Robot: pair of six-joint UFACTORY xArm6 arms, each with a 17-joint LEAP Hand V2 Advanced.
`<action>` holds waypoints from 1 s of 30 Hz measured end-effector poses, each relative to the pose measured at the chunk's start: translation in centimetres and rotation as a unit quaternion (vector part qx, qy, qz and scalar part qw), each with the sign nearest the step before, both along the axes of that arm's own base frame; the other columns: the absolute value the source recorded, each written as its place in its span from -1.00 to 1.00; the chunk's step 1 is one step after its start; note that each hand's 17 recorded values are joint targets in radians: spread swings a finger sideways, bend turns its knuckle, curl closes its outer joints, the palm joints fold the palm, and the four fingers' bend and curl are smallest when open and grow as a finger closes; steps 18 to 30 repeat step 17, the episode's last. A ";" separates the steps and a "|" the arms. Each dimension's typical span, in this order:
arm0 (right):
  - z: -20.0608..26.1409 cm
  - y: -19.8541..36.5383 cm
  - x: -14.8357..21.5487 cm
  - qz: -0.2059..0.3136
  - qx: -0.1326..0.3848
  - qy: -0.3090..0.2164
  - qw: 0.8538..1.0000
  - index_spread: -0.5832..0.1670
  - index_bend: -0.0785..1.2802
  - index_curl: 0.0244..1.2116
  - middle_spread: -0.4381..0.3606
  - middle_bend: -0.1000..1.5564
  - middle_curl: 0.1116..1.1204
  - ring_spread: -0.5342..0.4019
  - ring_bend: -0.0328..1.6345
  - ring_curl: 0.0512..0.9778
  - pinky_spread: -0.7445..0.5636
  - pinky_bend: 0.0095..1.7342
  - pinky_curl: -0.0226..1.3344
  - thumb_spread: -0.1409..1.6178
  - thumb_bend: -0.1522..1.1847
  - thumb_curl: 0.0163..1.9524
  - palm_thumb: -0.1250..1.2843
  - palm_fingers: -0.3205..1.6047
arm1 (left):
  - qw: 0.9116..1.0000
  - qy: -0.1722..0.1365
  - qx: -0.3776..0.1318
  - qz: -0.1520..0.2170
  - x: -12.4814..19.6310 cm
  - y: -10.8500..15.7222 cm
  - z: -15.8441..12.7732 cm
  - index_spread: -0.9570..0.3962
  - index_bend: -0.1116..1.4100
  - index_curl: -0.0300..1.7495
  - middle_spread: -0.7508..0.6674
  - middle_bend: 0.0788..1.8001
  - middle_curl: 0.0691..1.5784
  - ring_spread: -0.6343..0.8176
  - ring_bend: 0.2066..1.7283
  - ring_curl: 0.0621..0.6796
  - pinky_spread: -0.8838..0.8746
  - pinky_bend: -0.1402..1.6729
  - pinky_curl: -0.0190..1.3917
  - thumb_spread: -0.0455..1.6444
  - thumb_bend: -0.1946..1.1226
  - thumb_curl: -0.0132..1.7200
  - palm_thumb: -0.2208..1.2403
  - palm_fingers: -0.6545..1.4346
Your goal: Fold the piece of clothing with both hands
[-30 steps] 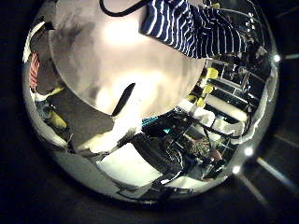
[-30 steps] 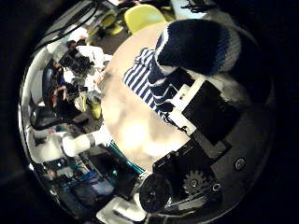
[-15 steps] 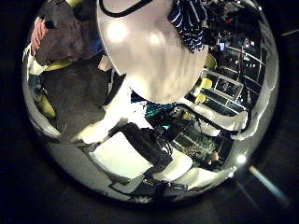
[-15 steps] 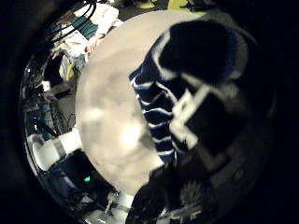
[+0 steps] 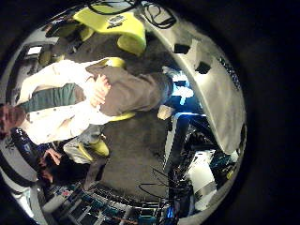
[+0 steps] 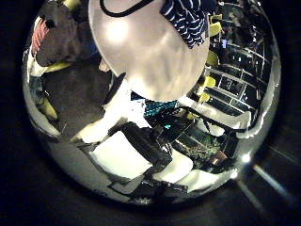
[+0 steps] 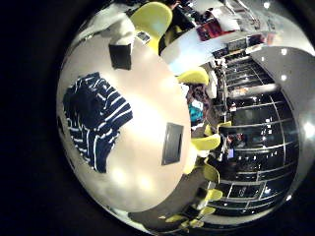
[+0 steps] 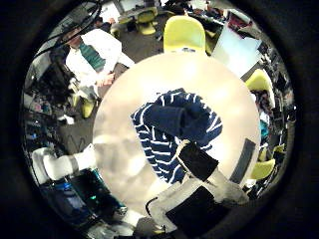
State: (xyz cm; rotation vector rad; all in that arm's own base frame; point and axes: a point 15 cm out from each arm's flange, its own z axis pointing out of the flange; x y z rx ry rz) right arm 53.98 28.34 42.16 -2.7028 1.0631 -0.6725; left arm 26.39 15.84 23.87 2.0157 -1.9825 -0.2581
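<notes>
The piece of clothing is a striped garment (image 8: 171,129) lying bunched and partly folded in the middle of a round table (image 8: 120,149). In the right thumb side palm view my right hand (image 8: 199,164) is well above the table, its fingers (image 8: 194,159) relaxed over the garment's near edge and holding nothing. The right little finger side palm view shows the garment (image 7: 95,118) flat on the table, far below. My left hand (image 6: 141,155) is off to the table's side.
One flat rectangular object lies on the table beside the garment. Chairs (image 8: 184,32) stand round the table. The left little finger side palm view shows floor (image 5: 131,150) and chairs.
My right hand has lifted away from the garment, which now lies far below it on the table. My left hand has drawn back from the garment towards the table's side.
</notes>
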 end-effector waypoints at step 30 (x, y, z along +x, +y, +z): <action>-3.3 -21.0 -11.1 -0.164 -0.060 0.230 0.957 -0.54 -0.62 -0.43 -0.13 -0.48 -0.46 0.18 -0.07 -0.46 0.80 -0.33 -0.30 0.67 -0.79 -0.57 0.15 -0.47 | 0.999 0.016 0.035 -0.014 -0.2 -10.0 4.1 0.22 -0.60 -0.42 0.12 -0.88 -0.61 -0.23 -0.27 -0.33 -0.10 -0.33 -0.33 0.42 -0.73 -0.61 -0.12 -0.04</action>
